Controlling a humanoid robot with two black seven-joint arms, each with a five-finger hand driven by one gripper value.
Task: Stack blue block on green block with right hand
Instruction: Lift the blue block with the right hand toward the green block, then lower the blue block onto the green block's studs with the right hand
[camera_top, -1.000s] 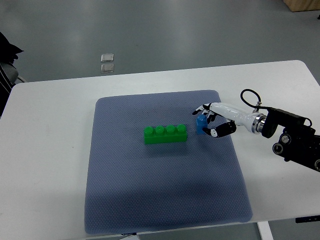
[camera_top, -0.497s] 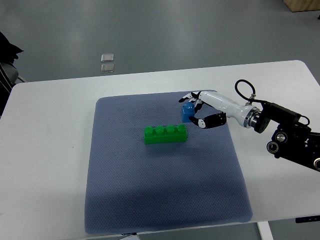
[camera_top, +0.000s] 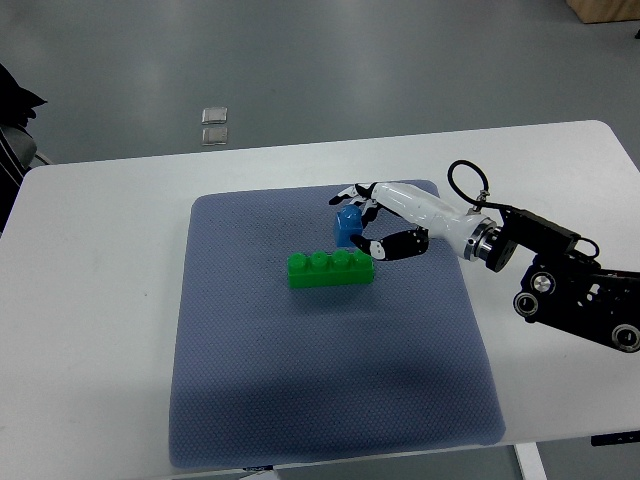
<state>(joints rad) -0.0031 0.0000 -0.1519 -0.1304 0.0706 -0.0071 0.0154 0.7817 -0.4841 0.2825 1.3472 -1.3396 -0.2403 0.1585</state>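
A long green block (camera_top: 331, 269) with a row of studs lies on the blue-grey mat (camera_top: 330, 400), near its middle. A small blue block (camera_top: 348, 224) hangs just above and behind the green block's right half. My right hand (camera_top: 361, 220) is shut on the blue block, white fingers over its top and the black-tipped thumb below it. The right arm reaches in from the right edge across the mat. No left arm shows.
The mat lies on a white table (camera_top: 90, 330). Two small clear squares (camera_top: 214, 125) sit on the grey floor beyond the table's far edge. A dark object (camera_top: 15, 125) pokes in at the left edge.
My right hand has lifted the blue block off the mat and carried it left and away from me, from beside the green block's right end to above its right half.
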